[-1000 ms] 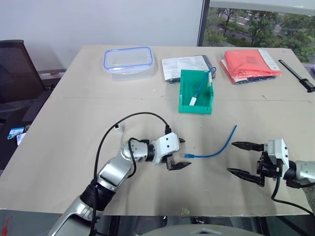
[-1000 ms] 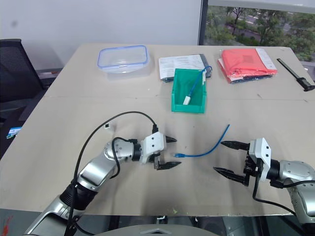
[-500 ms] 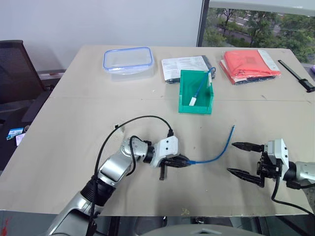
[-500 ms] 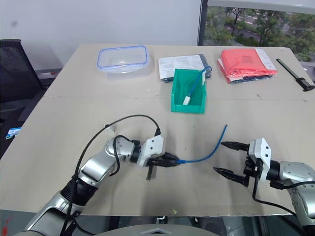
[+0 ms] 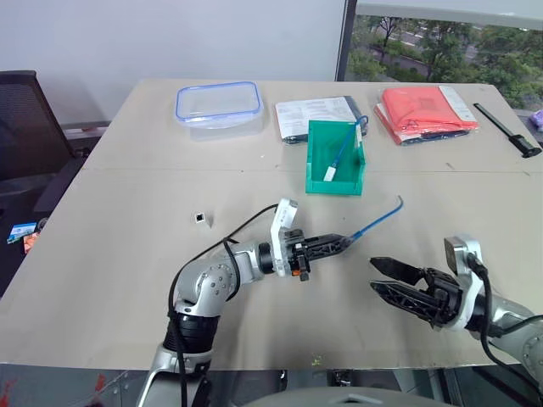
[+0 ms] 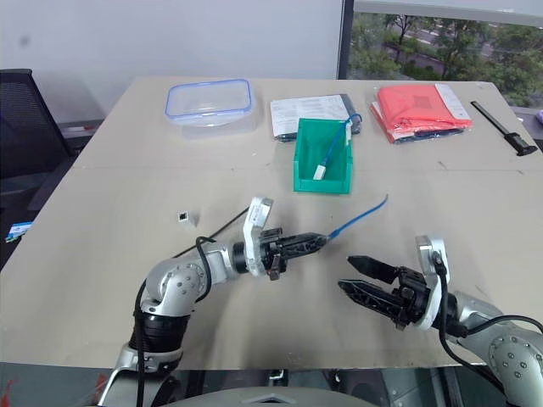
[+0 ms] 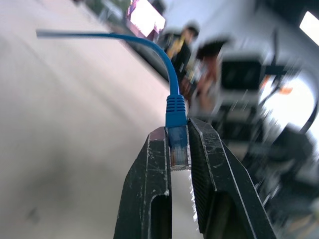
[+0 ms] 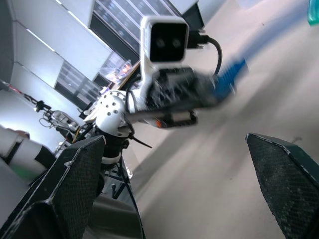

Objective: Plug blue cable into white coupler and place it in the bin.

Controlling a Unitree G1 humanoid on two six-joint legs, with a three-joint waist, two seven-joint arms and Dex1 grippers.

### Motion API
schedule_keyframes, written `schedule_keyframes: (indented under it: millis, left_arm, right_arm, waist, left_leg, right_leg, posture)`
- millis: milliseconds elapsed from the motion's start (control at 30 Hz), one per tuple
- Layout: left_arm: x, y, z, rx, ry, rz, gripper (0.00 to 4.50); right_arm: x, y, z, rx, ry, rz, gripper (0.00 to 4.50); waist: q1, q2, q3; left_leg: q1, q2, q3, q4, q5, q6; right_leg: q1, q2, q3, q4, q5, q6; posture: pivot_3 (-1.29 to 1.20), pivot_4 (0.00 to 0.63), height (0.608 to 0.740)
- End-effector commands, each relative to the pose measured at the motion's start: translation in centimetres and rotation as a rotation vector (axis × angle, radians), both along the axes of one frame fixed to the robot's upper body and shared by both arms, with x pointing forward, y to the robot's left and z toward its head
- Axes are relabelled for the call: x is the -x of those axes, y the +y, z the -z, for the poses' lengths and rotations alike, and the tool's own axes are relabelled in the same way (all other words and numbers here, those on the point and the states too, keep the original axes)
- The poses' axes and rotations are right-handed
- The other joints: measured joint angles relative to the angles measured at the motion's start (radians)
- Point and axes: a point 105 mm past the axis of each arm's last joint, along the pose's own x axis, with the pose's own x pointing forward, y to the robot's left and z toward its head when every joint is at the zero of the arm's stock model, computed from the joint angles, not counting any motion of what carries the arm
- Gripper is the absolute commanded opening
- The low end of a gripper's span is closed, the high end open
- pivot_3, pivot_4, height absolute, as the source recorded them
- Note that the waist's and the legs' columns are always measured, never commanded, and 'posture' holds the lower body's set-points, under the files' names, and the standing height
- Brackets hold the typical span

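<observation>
The table (image 5: 127, 280) is the largest thing here, and the green bin (image 5: 336, 161) stands in the upper middle of the frame. Low in the centre, the left gripper (image 5: 335, 244) is closed on the plug end of the blue cable (image 5: 377, 219), which is lifted. The right gripper (image 5: 383, 278), lower right, is wide open and empty. The white coupler (image 5: 198, 218) lies alone at middle left. I think the right gripper should take the cable from the left, which can then fetch the coupler.
</observation>
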Motion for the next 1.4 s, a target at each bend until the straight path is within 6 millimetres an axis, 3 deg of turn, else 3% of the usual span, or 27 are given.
schedule_keyframes:
  millis: [33,233,267,333,567,600,767,833,867,967,1067,1133,1300,1400]
  left_arm:
    - [1.3,-0.5,-1.4,0.052,-0.001,0.044,0.01]
    - [1.7,-0.7,-1.0,0.058,0.040,0.055,0.01]
    - [1.8,-0.8,-0.9,0.058,0.044,0.059,0.01]
    - [2.0,-1.0,-0.8,0.057,0.049,0.064,0.01]
    - [2.0,-0.9,-0.5,0.047,0.057,0.058,0.01]
    - [2.0,-0.9,-0.5,0.047,0.057,0.057,0.01]
    - [1.8,-0.7,-0.8,0.067,0.024,0.036,0.01]
    - [2.6,-0.3,-1.2,0.094,0.002,0.081,1.06]
    - [2.6,-0.3,-1.2,0.084,-0.014,0.067,1.13]
    - [1.2,0.5,-1.0,-0.026,-0.115,-0.096,2.73]
    - [1.8,2.5,-0.8,-0.196,-0.322,-0.235,4.33]
    - [0.5,5.0,-1.8,-0.315,-0.549,-0.522,4.46]
    - [4.2,10.3,-1.5,-0.531,-0.658,-0.858,4.46]
    - [5.1,14.2,-0.8,-0.748,-0.702,-1.138,4.46]
  right_arm:
    - [-1.4,0.3,-0.8,-0.043,-0.032,0.069,4.50]
    - [-2.0,1.0,-2.1,-0.117,-0.057,0.062,4.50]
    - [-2.0,1.1,-2.4,-0.134,-0.059,0.058,4.24]
    - [-1.9,1.4,-3.0,-0.164,-0.061,0.044,3.71]
    - [-1.6,1.9,-3.4,-0.169,-0.050,0.000,0.31]
    - [-1.6,2.0,-3.4,-0.170,-0.047,-0.007,0.00]
    - [-1.5,2.2,-3.6,-0.176,-0.041,-0.022,0.00]
    - [-1.8,2.1,-3.9,-0.187,-0.044,-0.018,0.00]
    - [-1.9,2.1,-4.0,-0.191,-0.046,-0.015,0.00]
    - [-2.5,1.9,-4.1,-0.192,-0.057,0.012,0.00]
    - [-3.5,1.3,-3.9,-0.167,-0.073,0.072,0.00]
    - [-4.2,0.9,-3.7,-0.138,-0.097,0.105,0.00]
    - [-5.4,0.6,-3.1,-0.095,-0.142,0.120,0.00]
    - [-6.0,0.9,-2.8,-0.085,-0.156,0.114,0.00]
  waist:
    - [-0.002,0.000,0.000]
    - [-0.007,0.000,0.000]
    - [-0.008,0.000,0.000]
    - [-0.008,0.000,0.000]
    - [-0.009,0.000,0.000]
    - [-0.009,0.000,0.000]
    - [-0.009,0.000,0.000]
    - [-0.009,0.000,0.000]
    - [-0.009,0.000,0.000]
    - [-0.009,0.000,0.000]
    - [-0.013,0.000,0.000]
    - [-0.011,0.000,0.000]
    - [-0.013,0.000,0.000]
    - [-0.005,0.000,0.000]
  left_leg:
    - [0.000,0.000,0.000,0.000,0.000,0.000]
    - [0.000,0.000,0.000,0.000,0.000,0.000]
    - [0.000,0.000,0.000,0.000,0.000,0.000]
    - [0.000,0.000,0.000,0.000,0.000,0.000]
    - [0.000,0.000,0.000,0.000,0.000,0.000]
    - [0.000,0.000,0.000,0.000,0.000,0.000]
    - [0.000,0.000,0.000,0.000,0.000,0.000]
    - [0.000,0.000,0.000,0.000,0.000,0.000]
    - [0.000,0.000,0.000,0.000,0.000,0.000]
    - [0.000,0.000,0.000,0.000,0.000,0.000]
    - [0.000,0.000,0.001,-0.001,0.000,0.000]
    - [0.000,0.000,0.002,-0.003,0.000,0.000]
    - [0.000,0.001,0.005,-0.007,-0.001,0.000]
    - [0.000,0.000,0.006,-0.009,-0.001,0.000]
  right_leg:
    - [0.000,0.001,0.000,0.000,0.000,0.000]
    - [0.000,0.002,0.000,0.000,0.000,-0.001]
    - [0.000,0.002,0.001,0.000,0.001,-0.001]
    - [0.000,0.002,0.001,0.000,0.001,-0.002]
    - [0.000,0.002,0.001,0.000,0.001,-0.003]
    - [0.000,0.002,0.001,0.000,0.002,-0.004]
    - [0.000,0.002,0.001,0.000,0.002,-0.005]
    - [0.000,0.002,0.001,0.000,0.002,-0.005]
    - [0.000,0.002,0.001,0.000,0.002,-0.005]
    - [0.000,0.002,0.001,0.000,0.000,-0.008]
    - [-0.001,0.001,0.002,0.000,0.000,-0.008]
    - [-0.001,-0.001,0.003,0.000,0.000,-0.008]
    - [-0.003,-0.004,0.007,-0.003,0.001,-0.009]
    - [-0.005,-0.006,0.006,-0.004,0.000,-0.009]
  posture:
    - [0.00,0.150,0.736]
    - [0.00,0.150,0.736]
    - [0.00,0.150,0.736]
    - [0.00,0.150,0.736]
    - [0.00,0.150,0.736]
    - [0.00,0.150,0.736]
    - [0.00,0.150,0.736]
    - [0.00,0.150,0.736]
    - [0.00,0.150,0.736]
    - [0.00,0.150,0.736]
    - [0.00,0.150,0.736]
    - [0.00,0.150,0.736]
    - [0.00,0.150,0.736]
    - [0.00,0.150,0.736]
